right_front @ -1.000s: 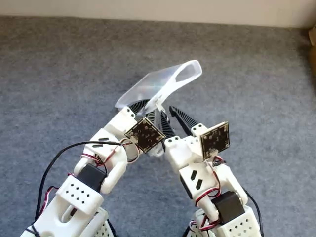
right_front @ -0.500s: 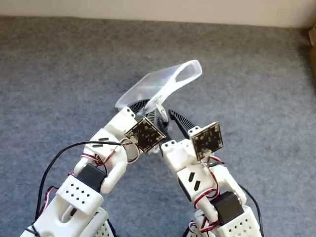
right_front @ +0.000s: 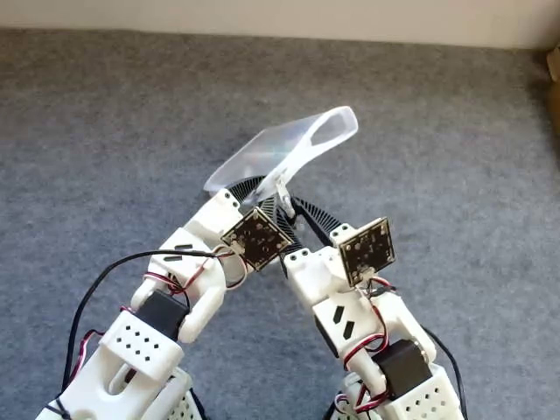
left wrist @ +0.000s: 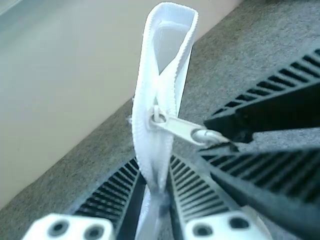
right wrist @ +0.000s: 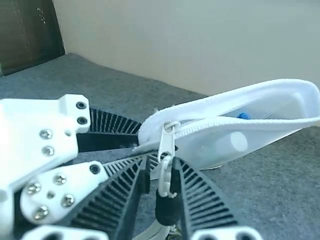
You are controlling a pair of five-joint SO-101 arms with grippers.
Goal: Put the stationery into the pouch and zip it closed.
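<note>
Right wrist view: right tool (right wrist: 165, 172) pinches the pull (right wrist: 166, 142) to draw it along. Left tool (left wrist: 155, 172) clamps the pouch (left wrist: 165, 97), bracing it.

— What sort of place are we looking at?

— We take it for a plain indoor room set up for robot trials: a small lab or a hobby corner. We can't tell which.

— What tells us so?

— Two white plastic arms (right_front: 166, 302) carry bare circuit boards (right_front: 258, 238) and loose red and black wires (right_front: 92, 306). We see grey carpet (right_front: 105, 131) over the tabletop and a bare cream wall (right_front: 262, 13) behind it. A dark wooden piece of furniture (right wrist: 25, 35) stands beside that wall.
</note>
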